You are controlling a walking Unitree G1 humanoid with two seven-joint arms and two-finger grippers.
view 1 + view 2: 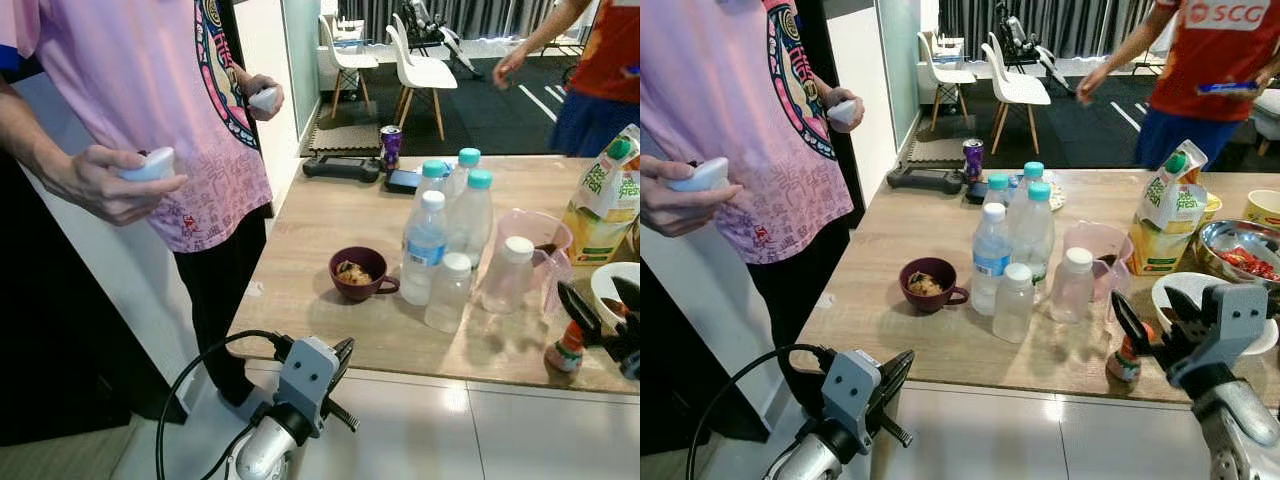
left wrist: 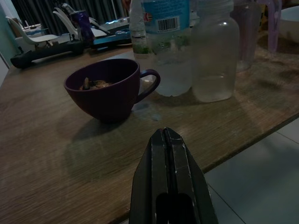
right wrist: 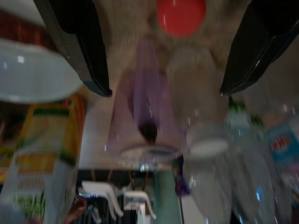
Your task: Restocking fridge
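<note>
Two pincers are working at the near edge of the wooden desk [image 1: 890,250]: the right pincer [image 1: 1145,335] is hovering with fingers spread around the small red-capped bottle [image 1: 1124,362] by the near right corner, while the left pincer [image 2: 170,158] is waiting pressed together. For a sound grasp, the fingers should be centring on the bottle's body before closing, avoiding the white bowl [image 1: 1180,292] just beside it. Bottles, a purple mug [image 1: 928,284] and a juice carton [image 1: 1165,215] are crowding the desk, and two people are standing nearby.

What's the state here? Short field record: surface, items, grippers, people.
surface: wooden table
items: purple cup with food, cluster of clear bottles, pink pitcher, juice carton, small red-capped bottle at near edge
left gripper: shut, off the table's near edge, facing the cup
right gripper: open, over the small red-capped bottle
people: one in a pink shirt holding controllers; another in red beyond the table
</note>
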